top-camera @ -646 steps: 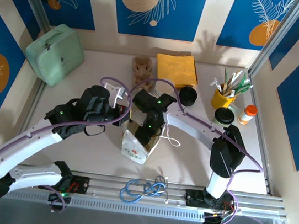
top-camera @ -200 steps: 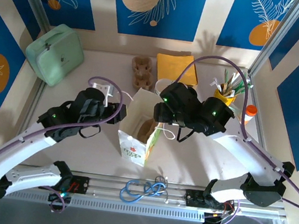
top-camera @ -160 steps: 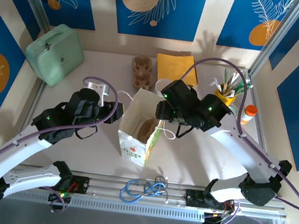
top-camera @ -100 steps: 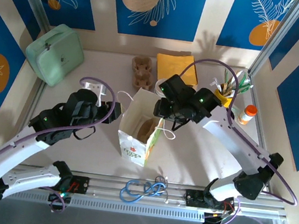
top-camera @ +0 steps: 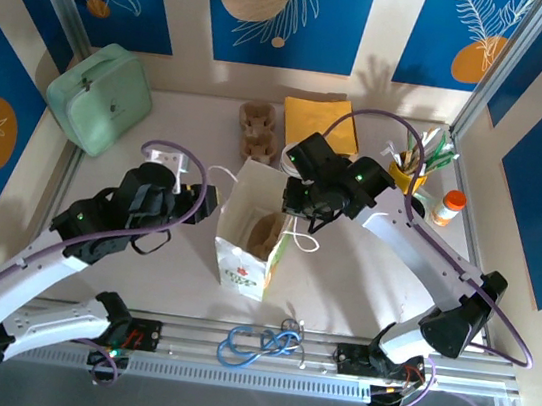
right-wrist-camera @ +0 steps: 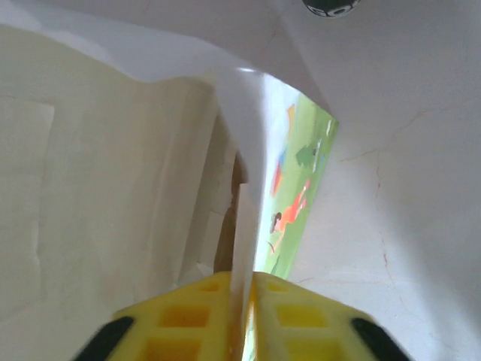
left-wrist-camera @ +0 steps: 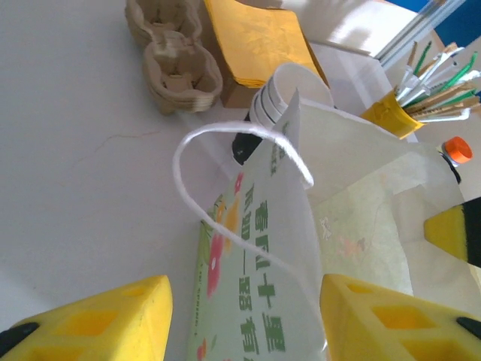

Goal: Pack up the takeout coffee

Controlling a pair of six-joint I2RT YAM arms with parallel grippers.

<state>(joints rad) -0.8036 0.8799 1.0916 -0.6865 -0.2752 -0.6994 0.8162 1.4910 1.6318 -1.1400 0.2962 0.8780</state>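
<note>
Coffee cup [left-wrist-camera: 294,84] stands on the table just beyond the far side of the open paper bag [top-camera: 243,260], not yet packed. Right gripper [right-wrist-camera: 244,301] pinches the bag's right wall, and left gripper [left-wrist-camera: 240,320] hangs spread at its left side. Loading the cup remains, I judge.

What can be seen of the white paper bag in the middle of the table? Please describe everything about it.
The paper bag is white, with green lettering and coloured flowers printed on its sides, and has thin white cord handles. It stands upright on the table with its mouth open and something brown lying inside. The right gripper is shut on the top edge of one wall. The left gripper is open, one finger on either side of a printed side.
</note>
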